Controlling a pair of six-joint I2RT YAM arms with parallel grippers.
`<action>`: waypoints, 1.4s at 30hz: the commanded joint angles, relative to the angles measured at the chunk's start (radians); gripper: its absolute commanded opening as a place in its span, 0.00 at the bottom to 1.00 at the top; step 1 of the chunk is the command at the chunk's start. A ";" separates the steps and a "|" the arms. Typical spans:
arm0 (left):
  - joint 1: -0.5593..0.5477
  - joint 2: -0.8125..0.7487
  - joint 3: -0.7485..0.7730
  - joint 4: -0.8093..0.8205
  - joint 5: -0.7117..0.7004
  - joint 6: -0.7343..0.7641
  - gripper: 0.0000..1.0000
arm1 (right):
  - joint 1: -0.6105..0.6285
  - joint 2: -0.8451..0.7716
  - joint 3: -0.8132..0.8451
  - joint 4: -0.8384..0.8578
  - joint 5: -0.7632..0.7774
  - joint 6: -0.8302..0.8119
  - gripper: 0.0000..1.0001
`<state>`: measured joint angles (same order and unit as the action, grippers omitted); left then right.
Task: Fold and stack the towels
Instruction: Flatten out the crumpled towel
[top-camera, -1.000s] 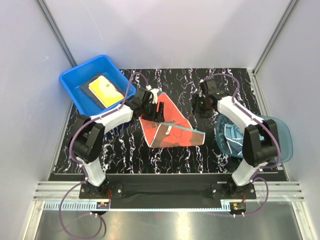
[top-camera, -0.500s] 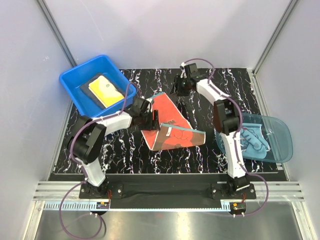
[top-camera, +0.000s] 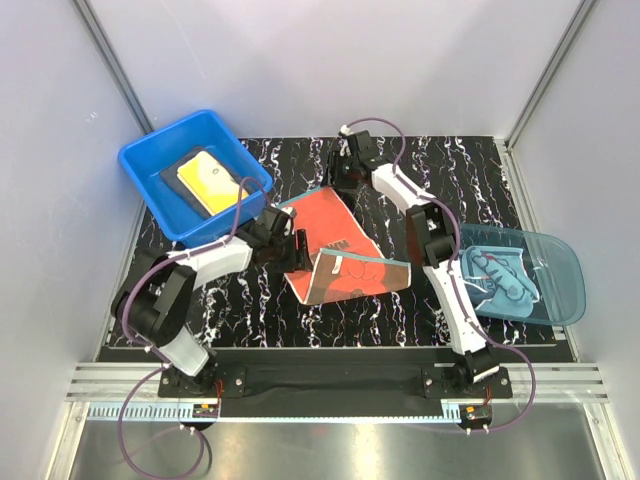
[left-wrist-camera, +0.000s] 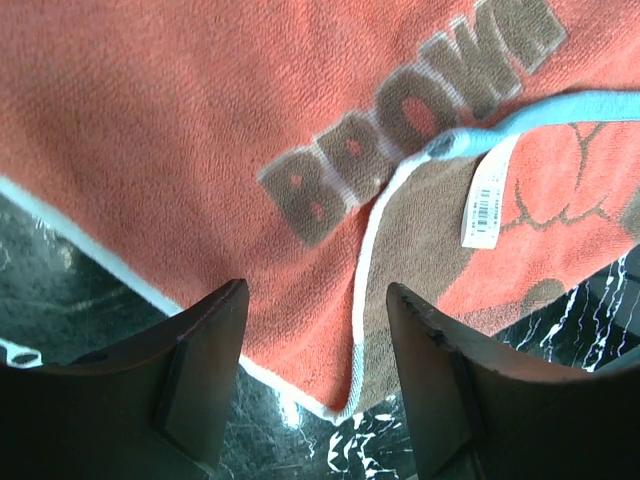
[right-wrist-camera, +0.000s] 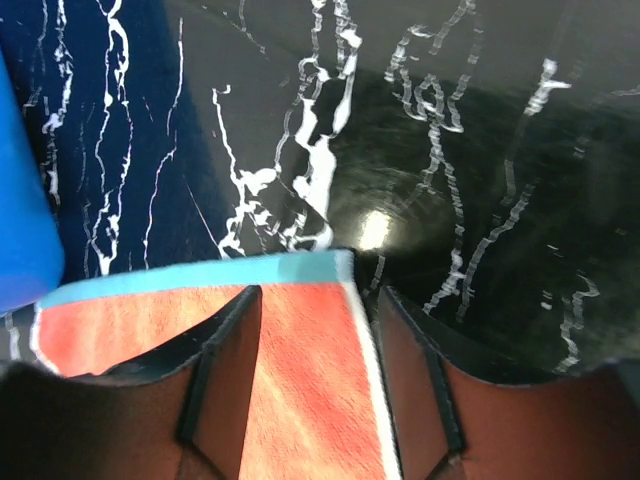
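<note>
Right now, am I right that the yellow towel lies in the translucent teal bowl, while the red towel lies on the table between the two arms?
Not quite. The yellow towel lies in the blue tub, not in the teal bowl, which holds a light blue towel. The top external view shows this. The rest is right: the red towel lies on the table between the two arms.

Robot lab test cell. Plain pale panel walls (top-camera: 330, 60) boxed in the workspace, framed by aluminium extrusion posts (top-camera: 108, 55) and a rail (top-camera: 110, 385). Black marble-pattern tabletop (top-camera: 470, 170). Left arm base (top-camera: 190, 378) and right arm base (top-camera: 470, 378) were bolted at the near edge. Purple cables (top-camera: 135, 440) looped below.
</note>
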<state>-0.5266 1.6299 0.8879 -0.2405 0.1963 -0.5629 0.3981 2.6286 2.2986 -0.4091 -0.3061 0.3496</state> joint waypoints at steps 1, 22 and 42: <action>-0.006 -0.079 -0.020 0.047 -0.028 -0.023 0.63 | 0.051 0.028 0.038 -0.046 0.111 -0.053 0.56; 0.017 -0.156 0.258 -0.223 -0.333 0.101 0.68 | 0.067 -0.465 -0.704 -0.073 0.407 -0.210 0.00; 0.106 0.498 0.784 -0.303 -0.246 0.314 0.59 | -0.002 -0.611 -0.863 -0.023 0.358 -0.337 0.00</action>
<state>-0.4450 2.1014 1.6264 -0.5774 -0.1040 -0.3027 0.3950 2.0563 1.4410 -0.4324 0.0616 0.0376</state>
